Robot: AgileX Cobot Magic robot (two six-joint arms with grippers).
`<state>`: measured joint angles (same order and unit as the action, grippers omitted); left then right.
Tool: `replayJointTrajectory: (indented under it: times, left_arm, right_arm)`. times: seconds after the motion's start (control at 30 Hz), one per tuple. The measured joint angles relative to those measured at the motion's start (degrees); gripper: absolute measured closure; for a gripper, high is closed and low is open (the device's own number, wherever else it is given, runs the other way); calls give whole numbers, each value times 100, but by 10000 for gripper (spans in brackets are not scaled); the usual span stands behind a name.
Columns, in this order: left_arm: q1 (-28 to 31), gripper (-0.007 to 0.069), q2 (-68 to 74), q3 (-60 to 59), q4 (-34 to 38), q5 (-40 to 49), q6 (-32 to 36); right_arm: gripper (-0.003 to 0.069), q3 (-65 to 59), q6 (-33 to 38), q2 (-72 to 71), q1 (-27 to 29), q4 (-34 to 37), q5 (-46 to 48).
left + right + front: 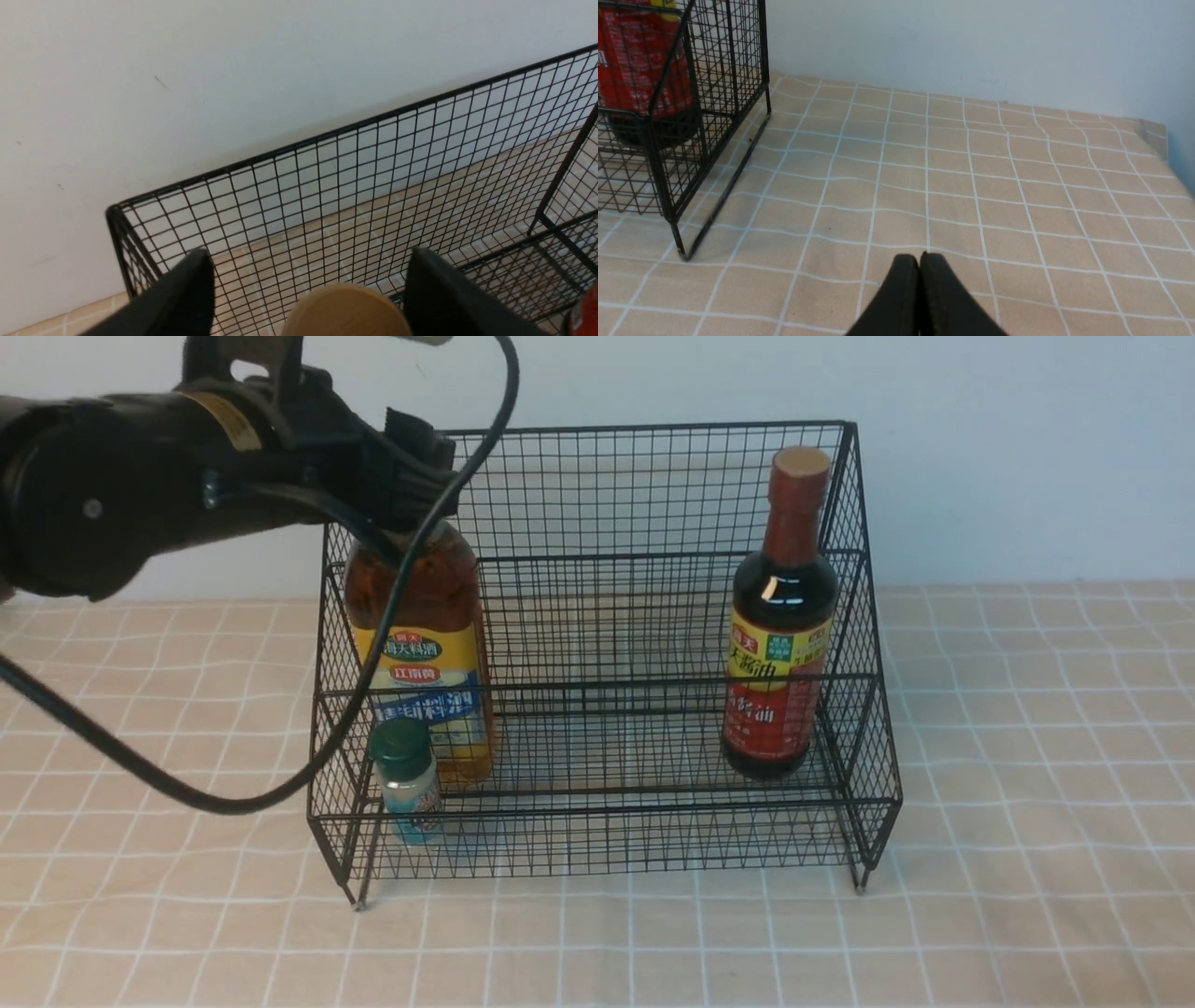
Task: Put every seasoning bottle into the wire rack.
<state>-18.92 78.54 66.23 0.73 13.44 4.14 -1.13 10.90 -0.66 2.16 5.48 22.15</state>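
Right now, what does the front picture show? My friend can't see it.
A black wire rack on a checked tablecloth holds three bottles: a tall amber one and a tiny shaker on the left, a dark sauce bottle on the right. The left gripper sits above the amber bottle.

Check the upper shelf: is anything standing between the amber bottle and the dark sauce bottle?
Nothing: in the front view, only bare wire rack mesh separates the amber bottle from the dark sauce bottle.
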Motion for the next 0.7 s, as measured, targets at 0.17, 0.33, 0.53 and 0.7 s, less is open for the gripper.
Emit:
replayJointTrajectory:
  times: [0.17, 0.33, 0.53, 0.7]
  left_arm:
    - [0, 99, -601, 5, 0, 477, 0]
    - [0, 225, -1458, 10, 0, 1346, -1]
    - [0, 556, -2750, 10, 0, 2699, -55]
    - [0, 629, -3765, 21, 4, 3364, -90]
  right_arm:
    - [673, 0, 0, 0, 0, 0, 0]
    - [673, 0, 0, 0, 0, 0, 0]
    - [673, 0, 0, 0, 0, 0, 0]
    - [673, 0, 0, 0, 0, 0, 0]
